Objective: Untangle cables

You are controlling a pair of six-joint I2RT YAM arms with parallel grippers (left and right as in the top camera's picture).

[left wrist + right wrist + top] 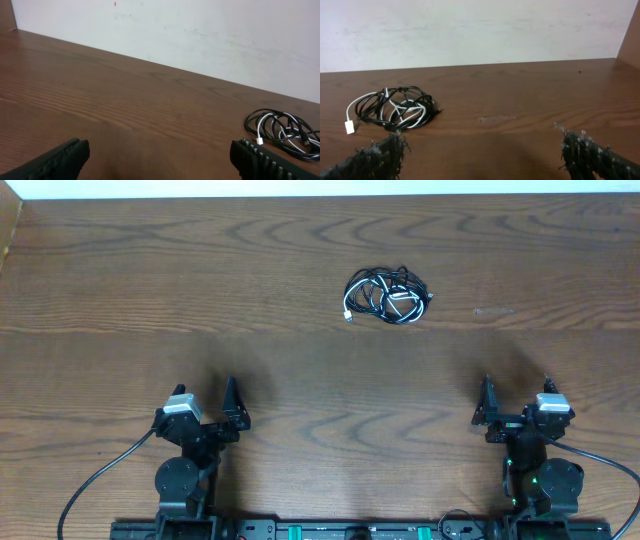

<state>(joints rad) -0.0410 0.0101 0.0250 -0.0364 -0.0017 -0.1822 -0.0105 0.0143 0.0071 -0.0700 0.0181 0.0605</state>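
Observation:
The cables (388,295) lie in one tangled bundle of black strands and a white one on the far middle of the wooden table (300,350). A white plug end pokes out on the bundle's left side. My left gripper (207,395) rests near the front left, open, with nothing between its fingers. My right gripper (517,395) sits at the front right, likewise open with nothing in it. In the left wrist view the cables (281,131) appear far right, beyond the left gripper (160,150). The right wrist view has the cables (395,107) at the left, ahead of the right gripper (482,142).
A pale wall (470,30) runs along the table's far edge. A wooden side panel (631,35) stands at the far right corner, another (8,230) at the far left. The arms' own thick black wires trail along the front edge.

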